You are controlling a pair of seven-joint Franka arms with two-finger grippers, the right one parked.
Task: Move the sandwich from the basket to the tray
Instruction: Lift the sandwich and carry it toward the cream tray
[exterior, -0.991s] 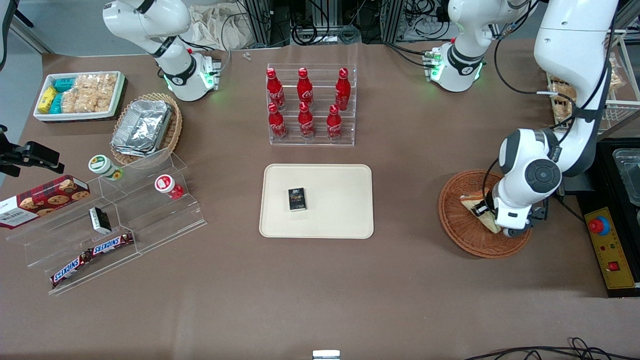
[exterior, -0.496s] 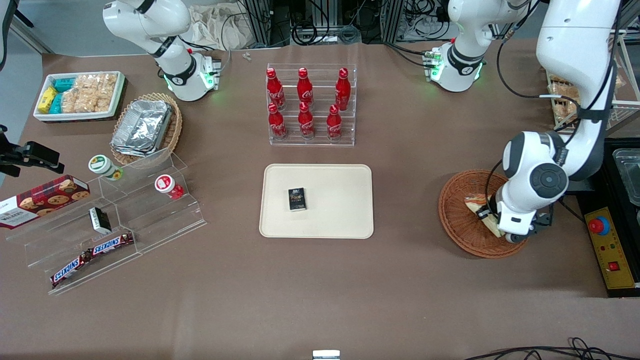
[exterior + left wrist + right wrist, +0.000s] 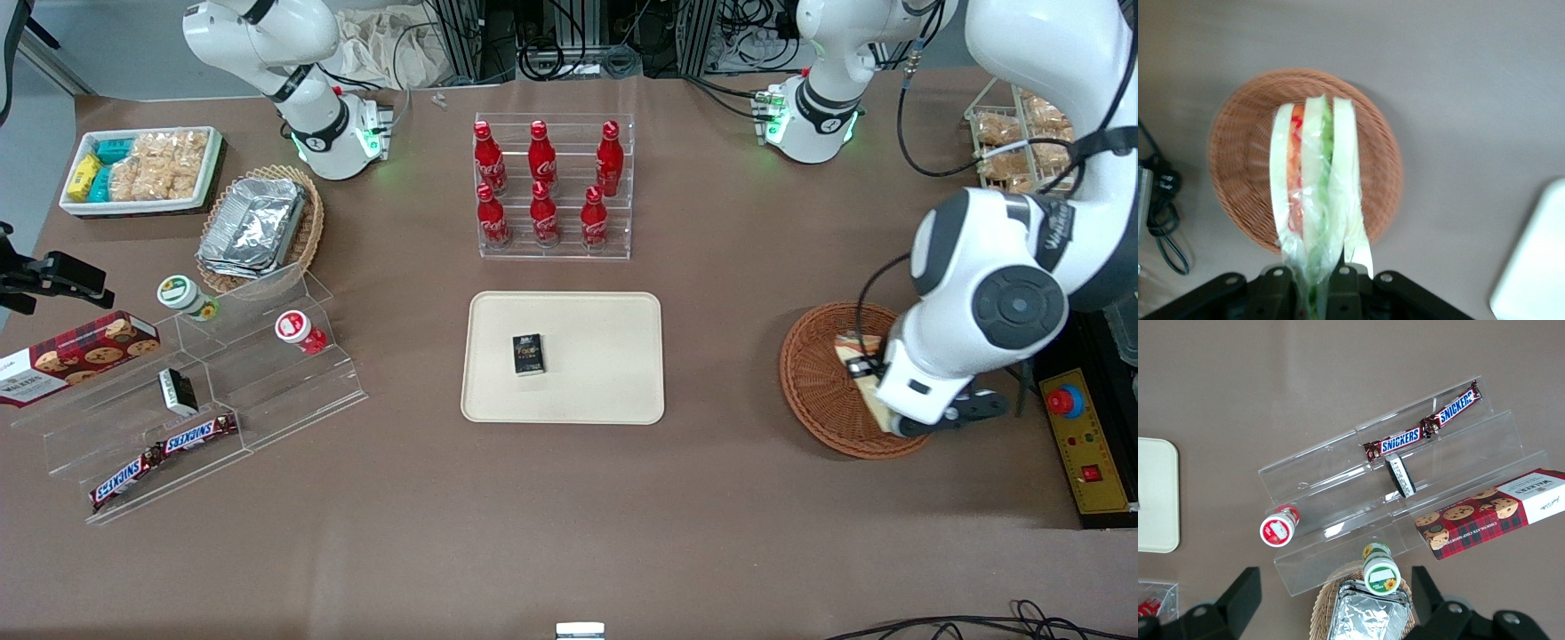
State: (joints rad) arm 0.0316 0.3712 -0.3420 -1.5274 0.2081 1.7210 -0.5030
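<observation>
The sandwich, a wedge of pale bread with red, green and yellow filling in clear wrap, hangs well above the reddish-brown wicker basket. My left gripper is shut on the wrapped lower end of it. From the front, the gripper is over the basket, and only a pale edge of the sandwich shows beside the wrist. The cream tray lies mid-table, toward the parked arm from the basket; a corner of the tray also shows in the wrist view.
A small dark box lies on the tray. A clear rack of red bottles stands farther from the front camera than the tray. A control box with a red button sits at the working arm's end of the table.
The left arm has risen, lifting the sandwich up from the basket; the wrist now looks larger and higher in the front view.
</observation>
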